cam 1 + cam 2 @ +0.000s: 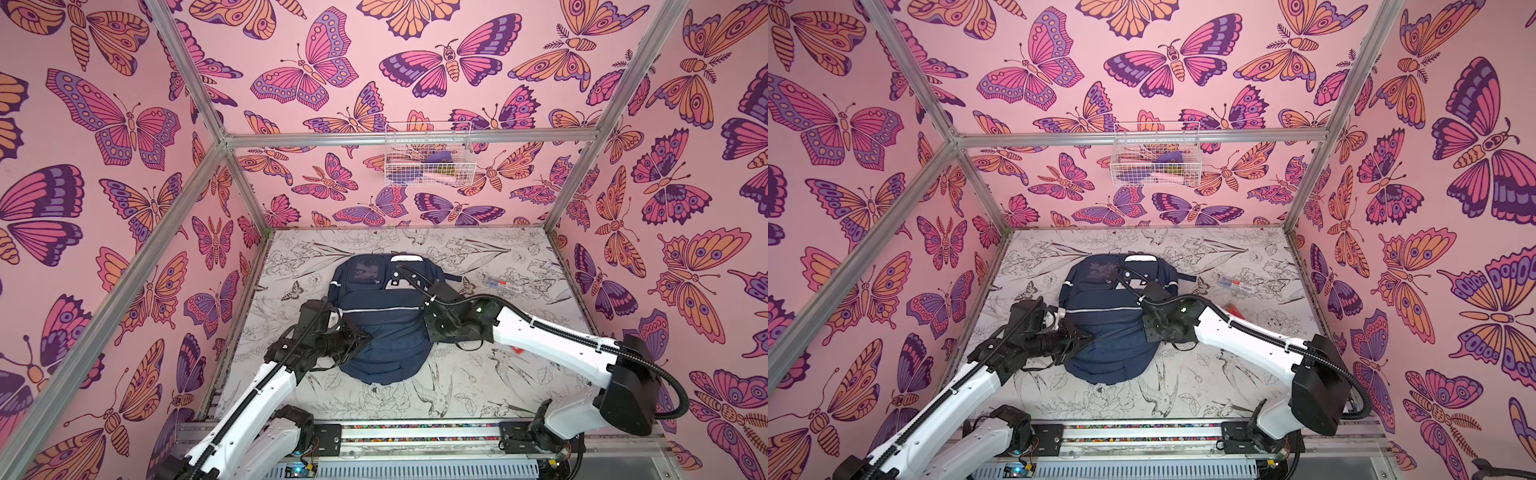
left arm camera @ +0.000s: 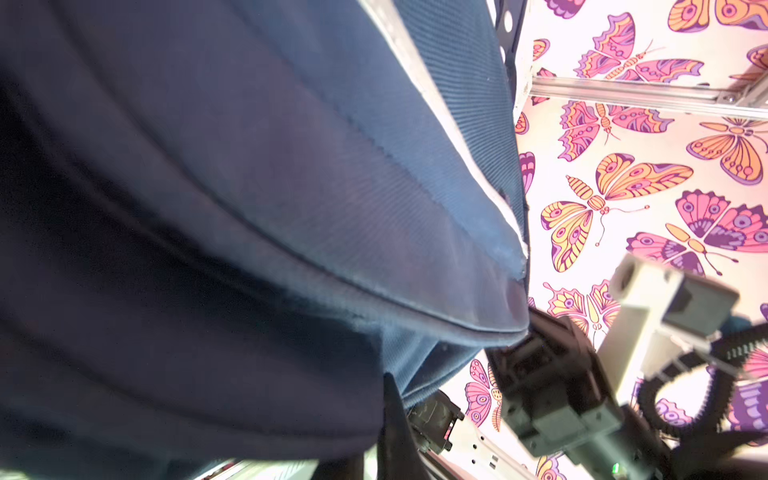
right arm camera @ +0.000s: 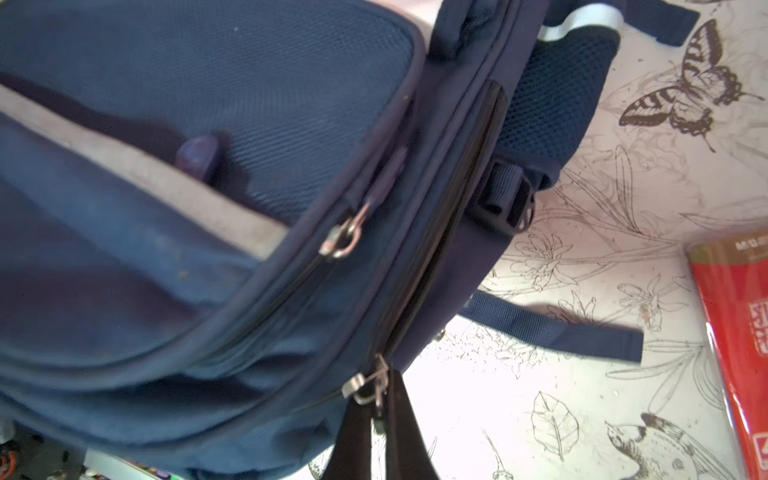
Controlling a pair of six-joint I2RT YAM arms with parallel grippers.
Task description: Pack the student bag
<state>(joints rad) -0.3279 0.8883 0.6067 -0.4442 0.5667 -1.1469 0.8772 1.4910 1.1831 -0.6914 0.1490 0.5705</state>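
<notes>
Right end effector (image 3: 376, 399): fingers together, clamped on the zip pull (image 3: 365, 386) of the main compt, on the right flank of the student bag (image 3: 124, 270). Prob. why: that zip must run before anything goes in. The track beyond the pull shows as a dark slit, so it may be part open. Left end effector (image 1: 362, 337): also closed, tips at the opposite edge, apparently pinching a fold of fabric. W/o that anchor the soft bag would likely slide after the zip. Bag lies flat mid-bench (image 1: 478, 386), front pockets up, btwn both arms. Outward: red packet (image 3: 735, 332) near its right side, clear case (image 1: 505, 284) further back, presumably cargo w/in the right arm's reach. Wire basket (image 1: 428, 156) on the back wall, contents unclear.
</notes>
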